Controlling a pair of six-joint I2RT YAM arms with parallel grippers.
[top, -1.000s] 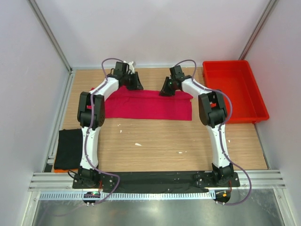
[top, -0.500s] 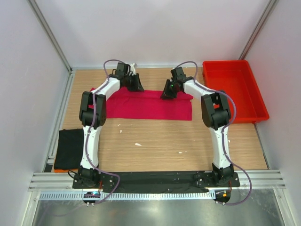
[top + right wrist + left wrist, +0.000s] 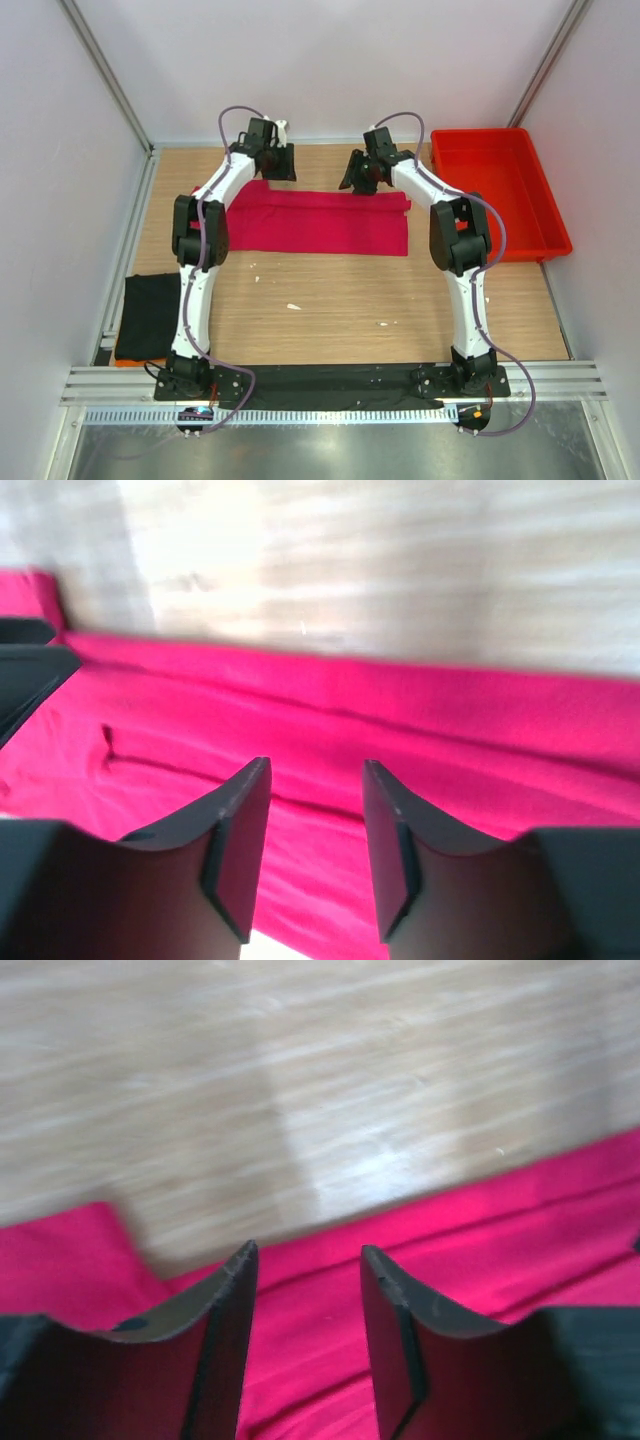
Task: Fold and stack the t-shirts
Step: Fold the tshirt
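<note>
The crimson-pink t-shirt [image 3: 310,222] lies folded into a long flat strip across the far middle of the table. My left gripper [image 3: 272,165] hovers open over the strip's far left edge, apart from the cloth. In the left wrist view the pink cloth [image 3: 480,1230] shows through the gap of the left gripper [image 3: 305,1252]. My right gripper [image 3: 362,175] is open above the far right edge. Its wrist view shows the right gripper [image 3: 315,765] with nothing between its fingers and pink cloth [image 3: 450,720] below. The black t-shirt [image 3: 147,315] lies folded at the near left.
A red plastic tray [image 3: 497,195] stands at the far right beside the shirt. Small white scraps [image 3: 293,306] lie on the wood nearer the arm bases. Metal frame rails run along the left edge and the near edge.
Both grippers have opened and let go of the pink shirt's far edge, then moved slightly toward the far wall. The shirt lies as a flat strip.
</note>
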